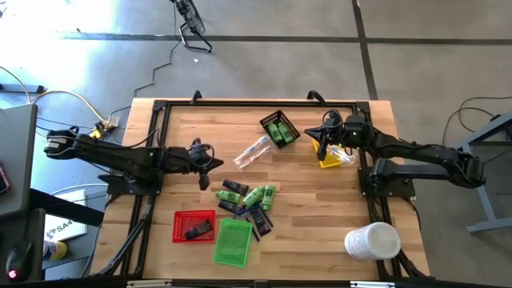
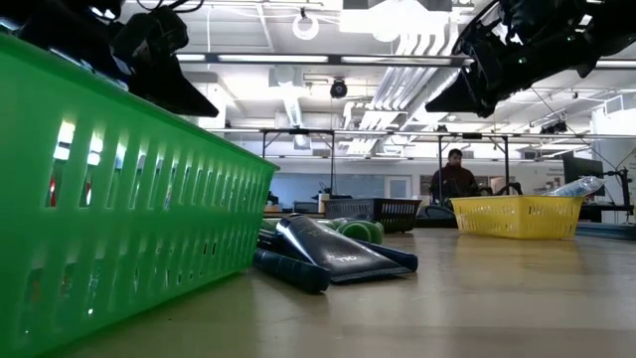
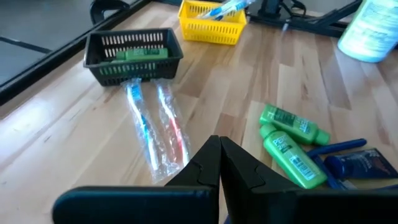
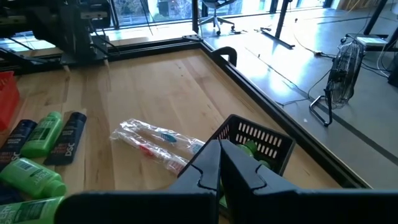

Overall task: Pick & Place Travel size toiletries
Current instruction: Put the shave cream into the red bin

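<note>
Left gripper [image 1: 210, 162] shut and empty, left of centre in the high view. Right gripper [image 1: 323, 138] shut, seemingly empty, above the yellow tray [image 1: 329, 162] at right. Green bottles [image 1: 258, 195] and dark packets [image 1: 258, 221] clustered centre; wrapped toothbrushes [image 1: 253, 151] just above.

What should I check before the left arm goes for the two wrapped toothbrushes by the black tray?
1. Left gripper empty, fingers shut: not ok, open them first.
2. Wrapped toothbrushes loose on the table, apart from the green bottles: ok.
3. Black tray touches the toothbrush tips: cannot tell.
4. Right gripper shut, over by the yellow tray: ok.
5. Yellow tray already holds a wrapped stick: ok.
</note>
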You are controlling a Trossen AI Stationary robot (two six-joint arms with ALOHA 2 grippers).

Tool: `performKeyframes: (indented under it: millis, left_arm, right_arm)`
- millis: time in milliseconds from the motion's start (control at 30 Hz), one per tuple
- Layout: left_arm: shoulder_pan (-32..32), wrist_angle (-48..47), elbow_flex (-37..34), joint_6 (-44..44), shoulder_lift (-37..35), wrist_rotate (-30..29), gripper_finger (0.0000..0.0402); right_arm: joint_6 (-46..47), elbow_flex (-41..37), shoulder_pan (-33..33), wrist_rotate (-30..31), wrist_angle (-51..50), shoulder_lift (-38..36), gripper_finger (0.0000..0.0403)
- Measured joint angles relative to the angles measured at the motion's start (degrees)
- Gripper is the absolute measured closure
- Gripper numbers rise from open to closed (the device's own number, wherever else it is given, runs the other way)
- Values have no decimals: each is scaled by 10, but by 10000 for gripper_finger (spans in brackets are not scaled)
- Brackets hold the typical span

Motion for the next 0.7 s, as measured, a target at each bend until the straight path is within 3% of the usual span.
performKeyframes:
  millis: [367, 700]
  left_arm:
    - [0, -71, 66, 47, 15, 0, 401]
    - [0, -137, 128, 48, 75, -6, 401]
  right_arm:
    - [0, 0, 0, 0, 0, 0, 401]
    - [0, 0, 0, 0, 0, 0, 401]
